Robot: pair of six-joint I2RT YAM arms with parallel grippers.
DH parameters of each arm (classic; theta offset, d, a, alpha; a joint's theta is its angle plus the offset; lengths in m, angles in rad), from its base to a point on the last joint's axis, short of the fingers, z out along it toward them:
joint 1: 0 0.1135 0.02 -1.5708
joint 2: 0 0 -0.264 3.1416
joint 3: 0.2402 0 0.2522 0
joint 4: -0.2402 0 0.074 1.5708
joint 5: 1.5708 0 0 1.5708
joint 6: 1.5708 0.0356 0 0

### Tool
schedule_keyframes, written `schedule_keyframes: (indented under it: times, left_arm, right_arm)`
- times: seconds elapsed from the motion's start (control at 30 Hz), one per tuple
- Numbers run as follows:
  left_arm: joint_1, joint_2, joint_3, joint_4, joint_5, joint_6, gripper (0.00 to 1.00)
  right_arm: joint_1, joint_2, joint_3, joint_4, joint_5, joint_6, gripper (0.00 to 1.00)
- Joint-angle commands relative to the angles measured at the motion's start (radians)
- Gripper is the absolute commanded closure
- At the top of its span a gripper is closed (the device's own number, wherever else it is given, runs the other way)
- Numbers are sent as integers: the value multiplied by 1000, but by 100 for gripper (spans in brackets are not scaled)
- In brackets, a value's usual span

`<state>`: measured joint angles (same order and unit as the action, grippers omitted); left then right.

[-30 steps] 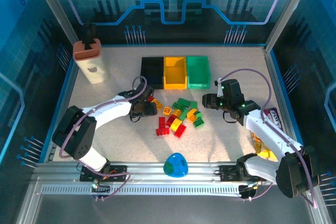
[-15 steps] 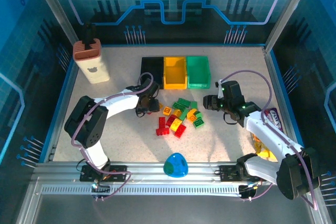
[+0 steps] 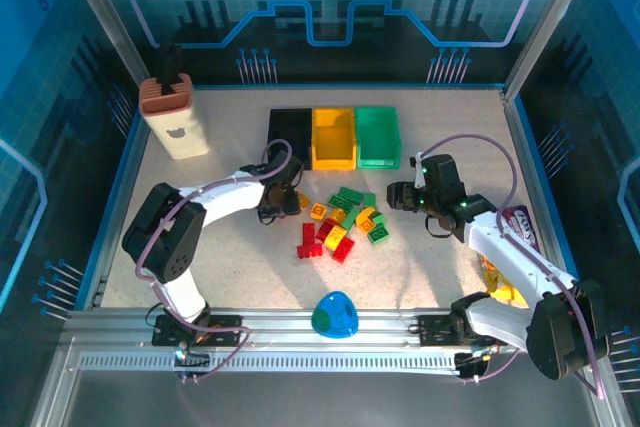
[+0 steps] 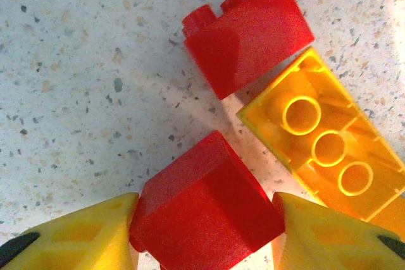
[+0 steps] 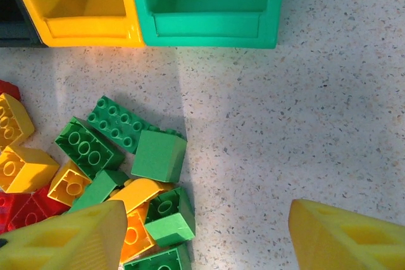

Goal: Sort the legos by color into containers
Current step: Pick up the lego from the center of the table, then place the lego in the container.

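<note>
As left end effector (image 4: 207, 220) clamps red lego (image 4: 202, 210), black bin (image 3: 290, 114) lies near, on far side; right end effector (image 5: 207, 219) open, nothing btwn.

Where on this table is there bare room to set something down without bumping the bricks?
Bare table lies back right, beside the green bin and behind the right gripper; also front left, between the left arm and the blue egg. Crowded: the centre, where the brick pile sits and the left gripper pinches a red brick.

a robot lab cell: a speckled beige desk (image 3: 250, 267) fenced by silver aluminium frame rails (image 3: 300, 357) and blue circuit-patterned wall panels (image 3: 400, 7).
</note>
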<state>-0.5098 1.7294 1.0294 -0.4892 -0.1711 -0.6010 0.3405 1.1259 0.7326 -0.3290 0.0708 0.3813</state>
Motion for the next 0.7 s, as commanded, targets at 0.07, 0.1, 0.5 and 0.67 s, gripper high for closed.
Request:
schedule_keyframes:
  times: [0.07,0.1,0.5,0.67]
  left_arm:
    - [-14,-97,-26,-48,-19,-4,56]
    - [-15,-116,-24,-54,-21,-3,56]
    - [58,-77,302,-134,-42,105,55]
    - [123,69,517,-177,-16,144,56]
  right_arm:
    - [9,-12,-10,6,-2,1,31]
    - [9,-11,-8,5,-3,1,31]
    - [11,-9,-3,-7,-35,10,31]
    - [12,-33,-20,-17,-44,14,32]
